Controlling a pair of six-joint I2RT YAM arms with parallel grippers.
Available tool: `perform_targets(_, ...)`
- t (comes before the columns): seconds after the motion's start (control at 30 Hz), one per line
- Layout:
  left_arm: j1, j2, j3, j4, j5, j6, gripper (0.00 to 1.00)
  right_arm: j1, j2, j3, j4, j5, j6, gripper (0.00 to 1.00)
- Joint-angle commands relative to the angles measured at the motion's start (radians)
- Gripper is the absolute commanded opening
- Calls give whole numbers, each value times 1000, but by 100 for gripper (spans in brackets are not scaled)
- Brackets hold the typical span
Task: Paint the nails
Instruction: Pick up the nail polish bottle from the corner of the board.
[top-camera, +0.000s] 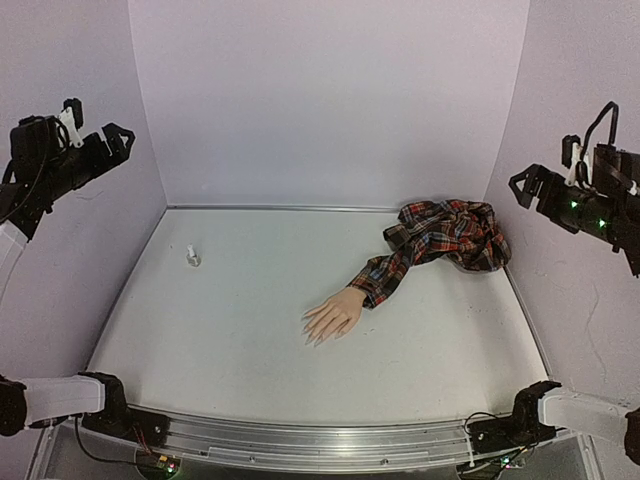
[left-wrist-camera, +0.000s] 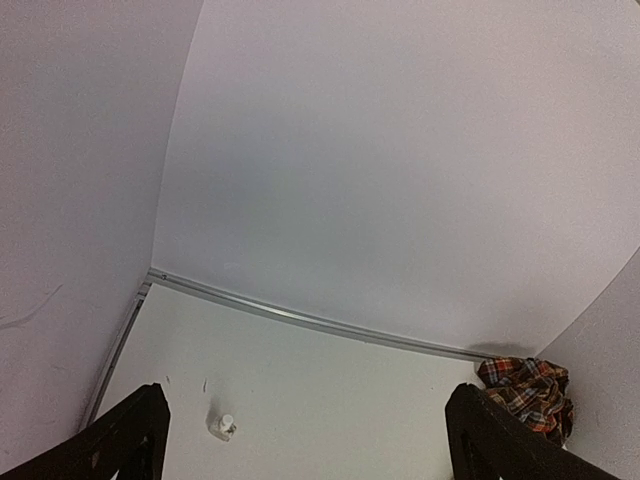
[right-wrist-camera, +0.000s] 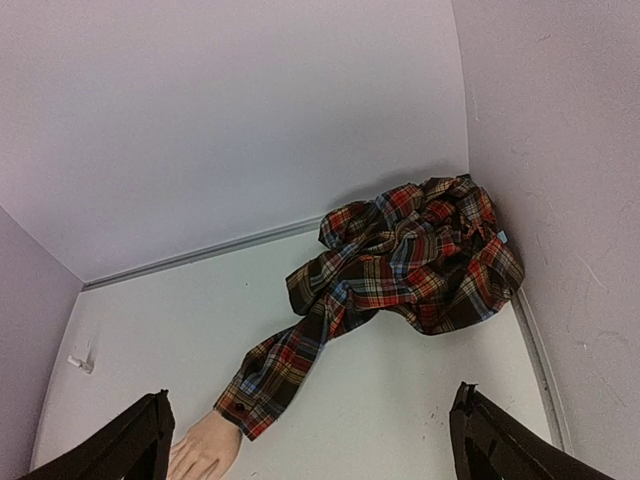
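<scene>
Both left pincer (top-camera: 98, 120) and right pincer (top-camera: 543, 168) gape empty, well apart from mannequin hand (top-camera: 335, 313)

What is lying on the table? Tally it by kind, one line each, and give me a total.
Mannequin hand: 1
Plaid shirt: 1
Small clear bottle: 1
Total: 3
</scene>
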Motion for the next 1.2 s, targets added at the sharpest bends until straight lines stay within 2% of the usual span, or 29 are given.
perform_targets(0.0,4,-6,-51,-20,16,21,100,-5,-5,-24,10,-18,-36,98)
perform_targets(0.3,0,19,-245,59,19,-62,100,-5,28,-73,17,-87,-39,98)
perform_targets(0.43,-50,102,-291,94,-64,-103,99,-5,40,-81,23,-115,-36,98)
perform_targets(0.57,-77,228,-275,113,-133,-121,97,-6,45,-100,41,-150,-36,98)
perform_targets(0.7,-78,369,-229,125,-146,-115,94,-5,53,-118,49,-164,-42,98)
perform_targets(0.97,-73,693,-17,78,-107,-62,87,-5,62,-148,71,-218,-47,98)
perform_targets(1.17,-59,889,137,1,-73,-38,74,-5,60,-164,76,-232,-55,98)
